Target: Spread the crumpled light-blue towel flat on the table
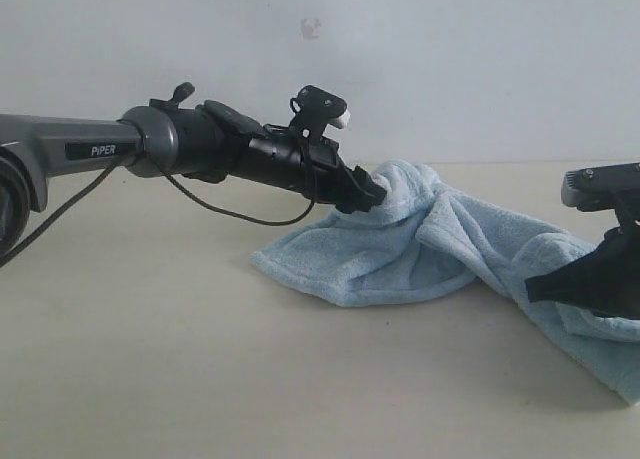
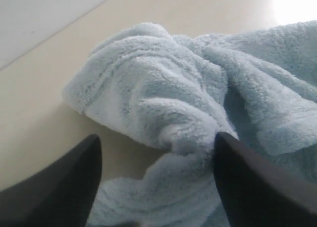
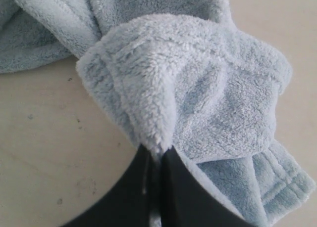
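Right gripper [image 3: 157, 155] first: jaws pressed tight together with a pinch of towel [image 3: 198, 88] caught between the tips. It looks like a folded bit of edge, and the cloth fans out from that pinch in a thick, fluffy bunch. That's a firm hold, no doubt about it.

Over to the left gripper [image 2: 157, 143]: jaws wide apart, one finger [image 2: 64, 187] on either side of a rolled fold, nothing clamped. It's nosed right in at the hump of the towel, though I can't tell whether the fingers actually touch the cloth.

Now the towel itself. It's heaped and twisted on the table [image 1: 150, 359], with its high hump close to the back edge by the wall [image 1: 450, 59]. One flap lies out low toward the middle, and the rest runs off to the right, past the right gripper and on toward the front. Folds lie over folds, with a diagonal twist through the middle.

So where are we? Early, I'd say. One hold is made; the second is lined up but not taken. Nothing is spread yet, bar that one loose flap. What's left, as I read it: close the left on its fold, draw the two holds apart to pull the twist out, lay the cloth down, then free whatever corners are tucked under.
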Robot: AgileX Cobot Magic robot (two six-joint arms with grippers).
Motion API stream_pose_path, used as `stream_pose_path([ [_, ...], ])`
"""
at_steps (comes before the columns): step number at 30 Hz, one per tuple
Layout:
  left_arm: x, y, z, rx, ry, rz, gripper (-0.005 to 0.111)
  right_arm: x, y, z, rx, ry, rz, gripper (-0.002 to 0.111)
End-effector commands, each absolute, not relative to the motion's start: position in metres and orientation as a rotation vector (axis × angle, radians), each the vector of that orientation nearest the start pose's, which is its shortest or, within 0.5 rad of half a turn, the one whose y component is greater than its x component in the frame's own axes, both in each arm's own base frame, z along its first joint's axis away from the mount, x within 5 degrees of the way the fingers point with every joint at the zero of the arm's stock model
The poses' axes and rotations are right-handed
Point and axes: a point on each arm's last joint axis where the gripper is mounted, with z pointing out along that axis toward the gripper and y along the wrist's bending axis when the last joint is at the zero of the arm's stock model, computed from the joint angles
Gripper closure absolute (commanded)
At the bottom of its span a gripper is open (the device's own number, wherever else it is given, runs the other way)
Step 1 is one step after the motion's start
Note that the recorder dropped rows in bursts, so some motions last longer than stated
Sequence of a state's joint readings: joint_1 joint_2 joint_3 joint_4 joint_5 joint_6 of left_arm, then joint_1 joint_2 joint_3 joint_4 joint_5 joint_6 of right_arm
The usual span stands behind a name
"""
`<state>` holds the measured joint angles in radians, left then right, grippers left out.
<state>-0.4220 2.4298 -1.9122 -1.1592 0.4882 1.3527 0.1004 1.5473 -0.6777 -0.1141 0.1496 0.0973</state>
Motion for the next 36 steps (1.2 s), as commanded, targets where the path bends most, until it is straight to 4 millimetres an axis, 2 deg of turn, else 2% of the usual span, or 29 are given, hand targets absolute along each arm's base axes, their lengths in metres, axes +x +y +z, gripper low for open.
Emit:
stream_pose_path([
  [1, 0.479, -0.261, 0.146, 0.971, 1.970, -0.551, 0.046, 0.279, 0.027, 0.172, -0.131, 2.485, 0.023, 0.108],
  [3, 0.479, -0.261, 0.146, 0.973, 1.969, -0.550, 0.049, 0.279, 0.027, 0.172, -0.131, 2.485, 0.023, 0.108],
  [5, 0.478, -0.260, 0.145, 0.993, 1.968, -0.540, 0.058, 0.279, 0.027, 0.172, -0.131, 2.485, 0.023, 0.108],
  [10, 0.471, -0.262, 0.144, 1.099, 1.976, -0.587, 0.098, 0.279, 0.028, 0.172, -0.131, 2.482, 0.023, 0.108],
  [11, 0.469, -0.262, 0.144, 1.123, 1.979, -0.607, 0.103, 0.279, 0.028, 0.172, -0.131, 2.482, 0.023, 0.108],
  [17, 0.466, -0.245, 0.161, 1.143, 2.049, -0.648, 0.103, 0.279, 0.028, 0.173, -0.131, 2.478, 0.024, 0.108],
  [23, 0.457, -0.217, 0.193, 1.199, 2.117, -0.658, 0.103, 0.278, 0.027, 0.172, -0.131, 2.492, 0.021, 0.108],
  [27, 0.451, -0.184, 0.216, 1.146, 2.174, -0.613, 0.103, 0.275, 0.027, 0.171, -0.131, 2.528, 0.014, 0.108],
  [30, 0.441, -0.158, 0.225, 1.106, 2.232, -0.585, 0.103, 0.272, 0.026, 0.176, -0.129, 2.533, 0.010, 0.108],
  [33, 0.425, -0.126, 0.232, 1.037, 2.301, -0.568, 0.103, 0.268, 0.026, 0.187, -0.126, 2.503, 0.010, 0.108],
  [36, 0.401, -0.094, 0.230, 0.949, 2.375, -0.556, 0.103, 0.263, 0.025, 0.203, -0.122, 2.457, 0.011, 0.108],
])
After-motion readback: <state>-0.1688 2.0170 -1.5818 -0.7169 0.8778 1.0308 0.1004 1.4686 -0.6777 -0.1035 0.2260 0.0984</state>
